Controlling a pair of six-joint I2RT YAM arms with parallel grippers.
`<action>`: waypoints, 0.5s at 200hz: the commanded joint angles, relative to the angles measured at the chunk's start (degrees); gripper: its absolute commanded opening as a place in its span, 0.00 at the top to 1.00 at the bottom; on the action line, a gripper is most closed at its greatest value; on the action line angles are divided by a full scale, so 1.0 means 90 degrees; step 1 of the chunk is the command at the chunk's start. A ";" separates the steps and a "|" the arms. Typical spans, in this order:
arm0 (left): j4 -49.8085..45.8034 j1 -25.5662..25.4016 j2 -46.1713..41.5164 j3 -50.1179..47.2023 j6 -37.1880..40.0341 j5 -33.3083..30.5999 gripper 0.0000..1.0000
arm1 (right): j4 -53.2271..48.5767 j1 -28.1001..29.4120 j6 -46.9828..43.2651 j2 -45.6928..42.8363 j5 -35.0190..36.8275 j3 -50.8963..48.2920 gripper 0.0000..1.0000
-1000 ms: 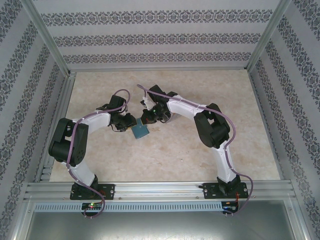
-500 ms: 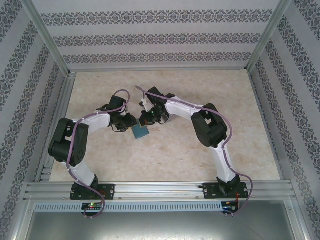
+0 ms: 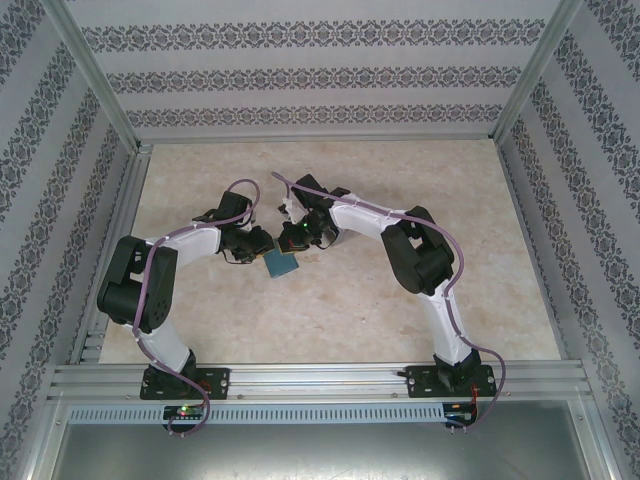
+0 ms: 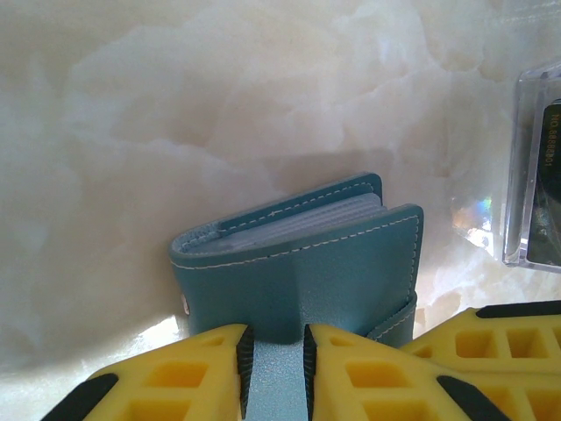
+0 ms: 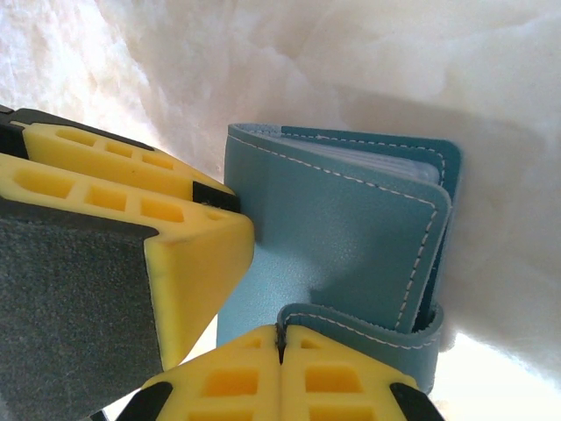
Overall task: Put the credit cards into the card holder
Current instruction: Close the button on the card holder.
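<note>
Two grippers meet on one small thing. Nearest us in the left wrist view, the left gripper point(image 4: 273, 342) has its yellow fingers clamped on the lower edge of the card holder point(image 4: 298, 263), with a strip of teal cover pinched between them. In the right wrist view, the right gripper point(image 5: 280, 342) has its fingers pressed fully together. The end of the strap tab point(image 5: 359, 326) seems to be caught at their tips, though we cannot be sure how much of it they hold.

We see three risks:
- The strap is thin, so a pull from the right arm could let it slide out, leaving the covers nearly closed.
- The left hold is on a narrow edge, so the holder could twist or swing in that grip.
- The two sets of fingers sit just beside each other, so a small misjudged move could make them knock together.

The holder lies between the two grippers near the middle of the table point(image 4: 219, 105). We cannot tell whether it rests on the surface or hangs just above it. From the left wrist its long axis runs across the view, with the folded spine to the left and the mouth to the right. The greyish sleeves show along its upper edge. From above it appears as a tilted teal square.

Beyond it, at the right edge of the left wrist view, a clear tray point(image 4: 517, 167) holds a dark card point(image 4: 545, 175), well apart from the holder.
</note>
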 commanded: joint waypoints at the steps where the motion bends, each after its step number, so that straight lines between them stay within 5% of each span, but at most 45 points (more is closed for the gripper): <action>1: 0.0145 -0.0131 0.0279 -0.0167 -0.0099 -0.0001 0.74 | -0.0061 0.0156 -0.0094 0.0191 -0.0013 0.0020 1.00; 100: 0.0176 -0.0125 0.0307 -0.0189 -0.0098 0.0013 0.74 | -0.0314 0.0283 -0.0260 0.0453 0.0466 0.0025 1.00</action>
